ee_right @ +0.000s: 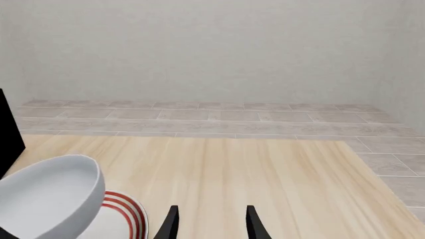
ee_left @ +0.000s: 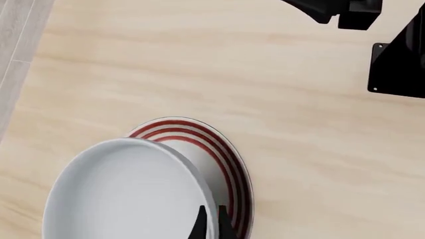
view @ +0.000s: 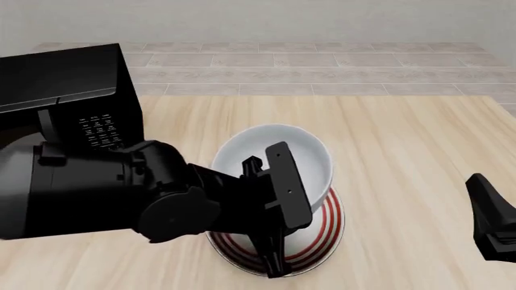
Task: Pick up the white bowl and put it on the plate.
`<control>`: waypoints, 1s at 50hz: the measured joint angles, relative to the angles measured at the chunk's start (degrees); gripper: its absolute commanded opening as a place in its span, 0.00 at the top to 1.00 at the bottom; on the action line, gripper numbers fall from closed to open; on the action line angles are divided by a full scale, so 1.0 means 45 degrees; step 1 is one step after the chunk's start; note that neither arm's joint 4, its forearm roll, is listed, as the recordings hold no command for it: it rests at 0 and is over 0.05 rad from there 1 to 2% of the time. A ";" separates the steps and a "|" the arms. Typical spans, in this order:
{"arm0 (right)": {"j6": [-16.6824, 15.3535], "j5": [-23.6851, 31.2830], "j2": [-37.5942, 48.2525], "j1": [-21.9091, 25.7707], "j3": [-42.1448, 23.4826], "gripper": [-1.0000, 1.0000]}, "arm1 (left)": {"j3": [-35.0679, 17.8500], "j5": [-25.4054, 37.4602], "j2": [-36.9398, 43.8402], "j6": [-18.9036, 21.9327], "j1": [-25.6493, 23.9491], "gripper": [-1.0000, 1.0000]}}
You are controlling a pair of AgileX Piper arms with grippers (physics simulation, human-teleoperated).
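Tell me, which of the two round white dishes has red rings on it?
The plate, the flat one at the bottom. The white bowl held tilted above it by the left gripper is deep and plain white.

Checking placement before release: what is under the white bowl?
The plate lies under the white bowl; its red rings show on one side. The bowl and left arm hide the rest, so contact cannot be seen. The bowl is tilted.
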 measured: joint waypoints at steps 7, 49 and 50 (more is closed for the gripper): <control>0.0000 0.0000 0.0000 0.0000 0.0000 0.00 | -0.0001 -0.0071 0.0155 -0.0010 0.0045 1.00; 0.0000 0.0001 -0.0001 -0.0001 0.0000 0.00 | 0.0353 -0.0601 0.1006 -0.0212 0.0161 1.00; 0.0000 0.0001 -0.0001 -0.0001 0.0000 0.00 | 0.0358 -0.0605 0.1013 -0.0218 0.0156 1.00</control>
